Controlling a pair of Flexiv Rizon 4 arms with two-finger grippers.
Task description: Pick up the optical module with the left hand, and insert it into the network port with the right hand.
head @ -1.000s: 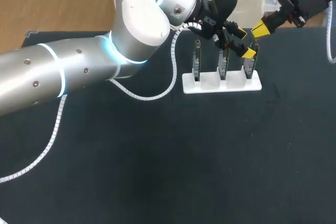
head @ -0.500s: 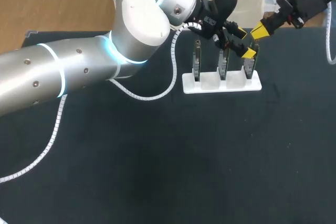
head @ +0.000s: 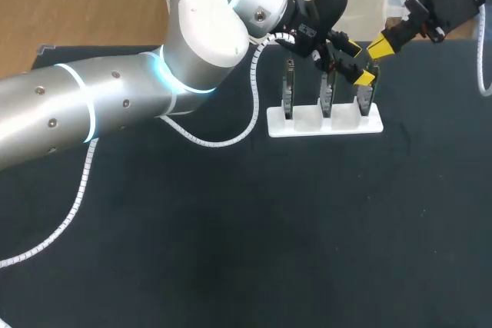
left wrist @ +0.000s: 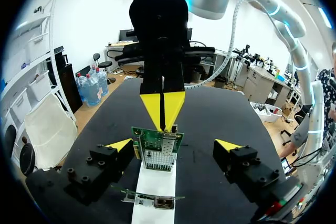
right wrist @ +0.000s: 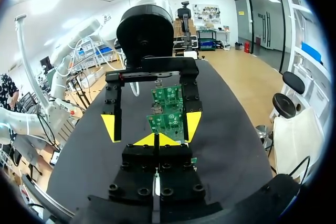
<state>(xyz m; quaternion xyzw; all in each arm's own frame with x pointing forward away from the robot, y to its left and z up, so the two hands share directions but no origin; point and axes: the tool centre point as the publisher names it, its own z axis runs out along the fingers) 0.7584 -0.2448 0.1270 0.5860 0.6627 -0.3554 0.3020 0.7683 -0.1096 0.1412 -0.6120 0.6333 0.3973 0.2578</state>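
Straddling the end card (left wrist: 156, 141) of the white rack (head: 344, 123), the left gripper (head: 357, 64) has its jaws spread wide, one finger on each side of the card; contact cannot be made out. The card's network port (left wrist: 157, 159) sits between those fingers. The right gripper (right wrist: 157, 140) has its jaws pressed together, tips poised just above the card's top edge. Middle card (head: 326, 96) and far card (head: 287, 90) stand outside the left jaws. The optical module cannot be picked out in any view.
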